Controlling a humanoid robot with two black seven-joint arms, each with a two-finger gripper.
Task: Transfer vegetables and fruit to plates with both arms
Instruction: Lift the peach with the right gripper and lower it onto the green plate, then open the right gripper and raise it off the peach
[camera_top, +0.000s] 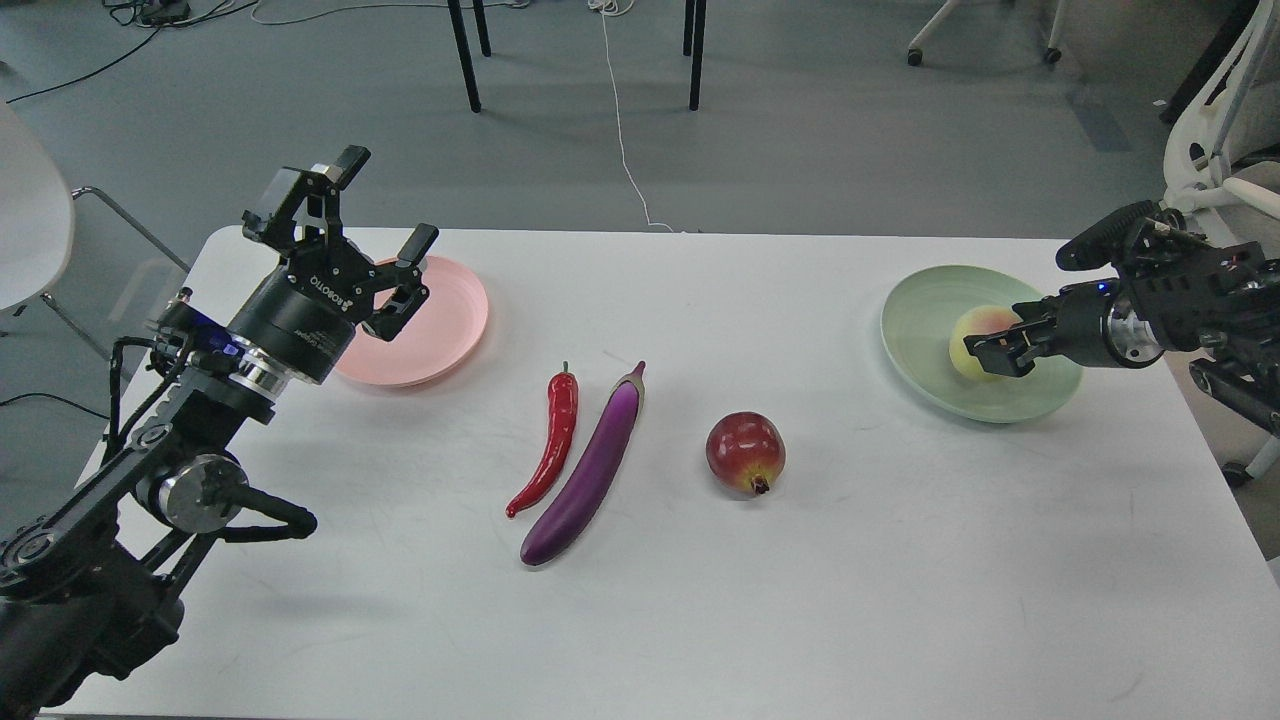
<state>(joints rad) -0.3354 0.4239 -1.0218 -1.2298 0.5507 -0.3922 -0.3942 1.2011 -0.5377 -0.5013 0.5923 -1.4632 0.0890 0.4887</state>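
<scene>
My right gripper (992, 348) is shut on the yellow-green peach (975, 335) and holds it low over the mint green plate (925, 310) at the table's right. I cannot tell if the peach touches the plate. My left gripper (378, 210) is open and empty, raised over the left part of the pink plate (450, 320). The red chili pepper (553, 440) and the purple eggplant (590, 468) lie side by side at mid-table. The dark red round fruit (745, 453) sits to their right.
The white table (800, 620) has rounded corners; its far edge runs just behind both plates. Chair and table legs (462, 50) and cables stand on the floor beyond. A white chair (30, 210) is at the left, another at the far right.
</scene>
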